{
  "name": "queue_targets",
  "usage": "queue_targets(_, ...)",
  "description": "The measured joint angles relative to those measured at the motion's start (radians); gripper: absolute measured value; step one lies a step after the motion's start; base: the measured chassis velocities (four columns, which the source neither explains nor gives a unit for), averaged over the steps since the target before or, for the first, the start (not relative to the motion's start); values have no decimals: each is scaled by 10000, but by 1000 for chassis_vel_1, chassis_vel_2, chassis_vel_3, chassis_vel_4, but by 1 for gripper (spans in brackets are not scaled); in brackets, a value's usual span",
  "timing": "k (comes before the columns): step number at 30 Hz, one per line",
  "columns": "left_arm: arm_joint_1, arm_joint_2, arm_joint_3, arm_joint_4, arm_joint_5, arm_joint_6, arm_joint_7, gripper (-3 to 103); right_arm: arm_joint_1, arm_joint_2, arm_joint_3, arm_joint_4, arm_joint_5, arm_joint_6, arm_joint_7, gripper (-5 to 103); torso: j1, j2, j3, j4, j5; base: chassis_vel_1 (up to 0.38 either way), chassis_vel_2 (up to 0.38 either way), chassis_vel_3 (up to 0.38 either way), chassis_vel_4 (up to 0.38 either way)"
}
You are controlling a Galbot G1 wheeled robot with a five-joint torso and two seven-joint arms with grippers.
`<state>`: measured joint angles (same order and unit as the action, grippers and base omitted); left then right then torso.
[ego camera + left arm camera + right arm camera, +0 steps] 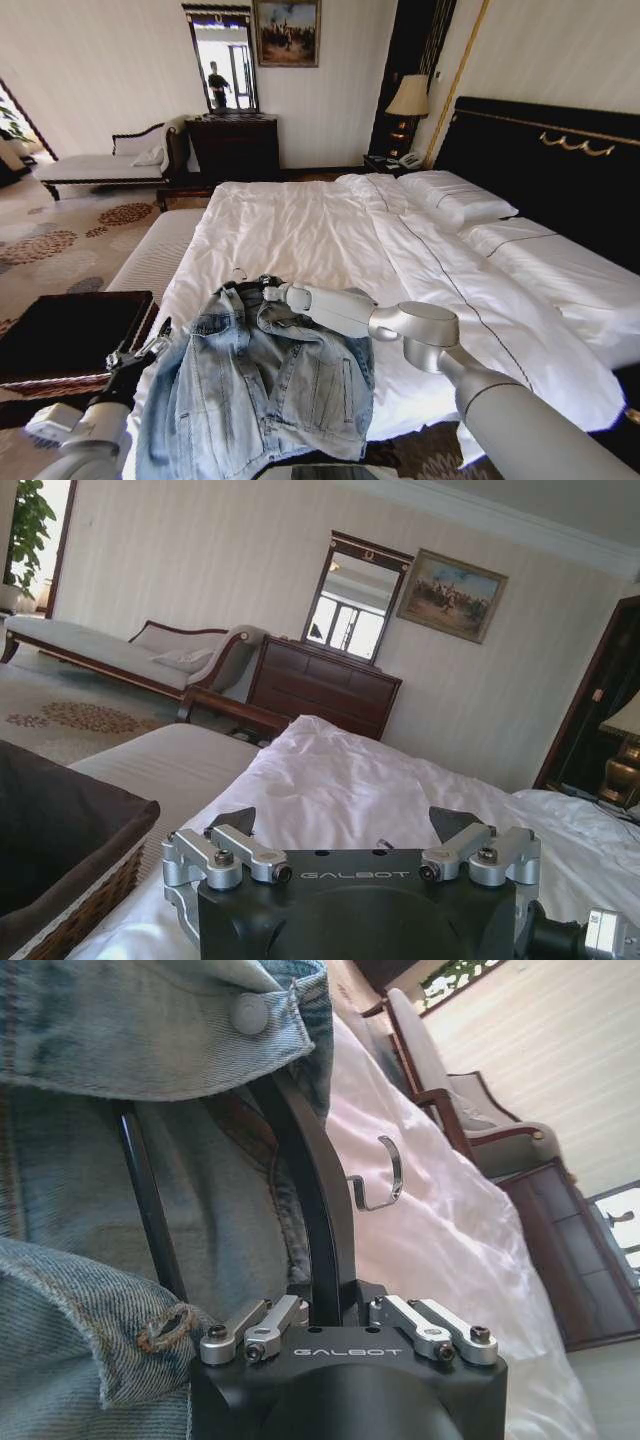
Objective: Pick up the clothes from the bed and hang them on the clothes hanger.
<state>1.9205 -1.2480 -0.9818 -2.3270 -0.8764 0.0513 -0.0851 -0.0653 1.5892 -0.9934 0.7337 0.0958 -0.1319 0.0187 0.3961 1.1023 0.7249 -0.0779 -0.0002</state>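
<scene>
From the head view, the denim jacket point(262, 385) lies spread at the near corner of the bed point(300, 225), collar end pointing up the mattress, its lower part hanging toward the foot edge. The right end effector point(262, 292) reaches across to the collar, where the clothes hanger point(240, 278) pokes out with its little hook on the white sheet; I'd judge the arm comes in there because the hanger's neck is the one firm thing to grip. The left end effector point(140, 352) sits just off the jacket's left edge, at the bedside, beside a dark-lined basket point(70, 335). Up the bed there is plenty of bare sheet to slide things; to the left the basket crowds the edge.

In the left wrist view, the left end effector point(355, 832) stands wide apart with nothing between its fingers point(235, 822), looking over open sheet toward a dresser point(322, 685) and chaise point(120, 650). The basket point(60, 825) is close on one side.

In the right wrist view, the right end effector point(335, 1312) is clamped on the black arm of the clothes hanger point(315, 1190), which runs up inside the jacket point(120, 1040) collar. The hook point(385, 1175) juts clear over the sheet, so it looks free to catch a rail.
</scene>
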Motion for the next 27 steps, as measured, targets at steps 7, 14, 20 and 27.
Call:
queue_targets(7, 6, 2, -64, -34, 3, 21, -5, 99, -581, 212, 1396, -430, -855, -9, 1482, 21, 0, 0, 0, -3, 2, 0, 0, 0, 0)
queue_targets(14, 31, -44, -102, -83, 44, 44, -23, 99, -938, 201, 2742, -336, -1471, 338, 2786, 21, 0, -1, 1, 0, 0, 0, 0, 0, 0)
queue_targets(20, 110, -111, -248, -176, 57, 85, -36, 99, -1168, 195, 3217, 766, -1760, 205, 3650, 21, 0, 0, 0, 0, 1, 0, 0, 0, 0)
queue_targets(27, 184, -266, -272, -359, 245, 176, -57, 99, -1260, 93, 3640, 1993, -2010, -61, 4310, 19, 1, -1, 0, 6, 2, 0, 0, 0, 0)
